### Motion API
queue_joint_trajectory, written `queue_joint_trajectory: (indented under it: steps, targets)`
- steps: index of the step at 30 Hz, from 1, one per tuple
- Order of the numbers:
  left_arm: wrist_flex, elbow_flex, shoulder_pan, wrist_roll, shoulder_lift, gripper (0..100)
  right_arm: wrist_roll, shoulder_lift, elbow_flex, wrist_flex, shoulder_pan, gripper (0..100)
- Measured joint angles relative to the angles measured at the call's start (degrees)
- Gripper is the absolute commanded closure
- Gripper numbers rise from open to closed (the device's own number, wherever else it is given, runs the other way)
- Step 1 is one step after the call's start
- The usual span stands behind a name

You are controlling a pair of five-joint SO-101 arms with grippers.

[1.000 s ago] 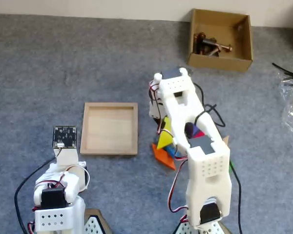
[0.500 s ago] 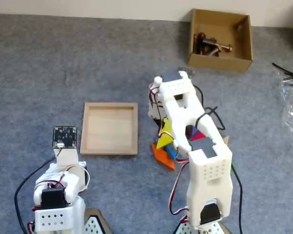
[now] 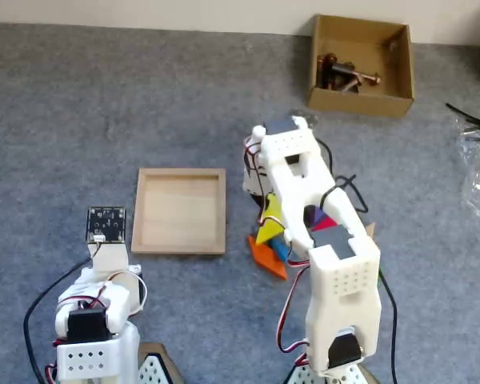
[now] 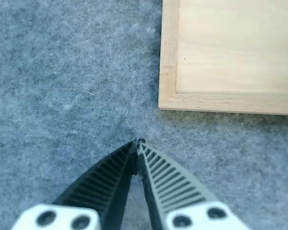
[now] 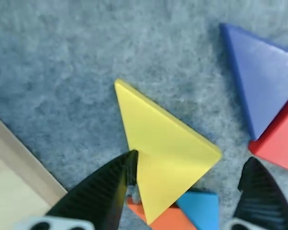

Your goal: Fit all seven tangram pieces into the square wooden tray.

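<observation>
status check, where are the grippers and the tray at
Left gripper shut, over carpet by tray corner. Right gripper open, astride yellow triangle. Tray empty. Triangle overlaps orange piece.

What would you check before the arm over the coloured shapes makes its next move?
1. Right gripper open: ok, jaws apart.
2. Yellow triangle between the jaws: ok.
3. Nothing lying on the triangle: ok; it rests atop an orange piece and a light blue piece.
4. Gripper low enough to grasp: cannot tell.
5. Wooden tray has room: ok, no pieces inside.
6. Left gripper out of the way: ok, shut, over the carpet beside the tray.
</observation>
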Motion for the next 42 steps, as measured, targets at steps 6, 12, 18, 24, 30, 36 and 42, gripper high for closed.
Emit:
queue_joint_trajectory:
  steps: [6, 12, 18, 24, 30, 36, 42]
  targets:
    - [0.0, 0.0, 0.0, 0.0, 0.0, 100, 1.4, 3.4, 0.8, -2.5, 0.0, 67.0]
    - [0.0, 0.0, 0.0, 0.0, 0.0, 100, 2.5, 4.1, 0.7, -2.5, 0.1, 71.4]
    - [0.0, 0.0, 0.0, 0.0, 0.0, 100, 3.3, 4.1, 1.3, -2.9, 0.1, 82.5]
    - [0.0, 0.0, 0.0, 0.0, 0.0, 100, 6.1, 4.1, 1.6, -3.0, 0.4, 87.7]
    - [0.0, 0.0, 0.0, 0.0, 0.0, 100, 6.1, 4.1, 1.6, -3.0, 0.4, 93.1]
    - [0.0, 0.0, 0.0, 0.0, 0.0, 100, 8.0, 4.1, 1.6, -3.0, 0.5, 93.1]
    - [0.0, 0.0, 0.0, 0.0, 0.0, 100, 22.7, 4.9, -1.1, -1.3, 0.5, 93.1]
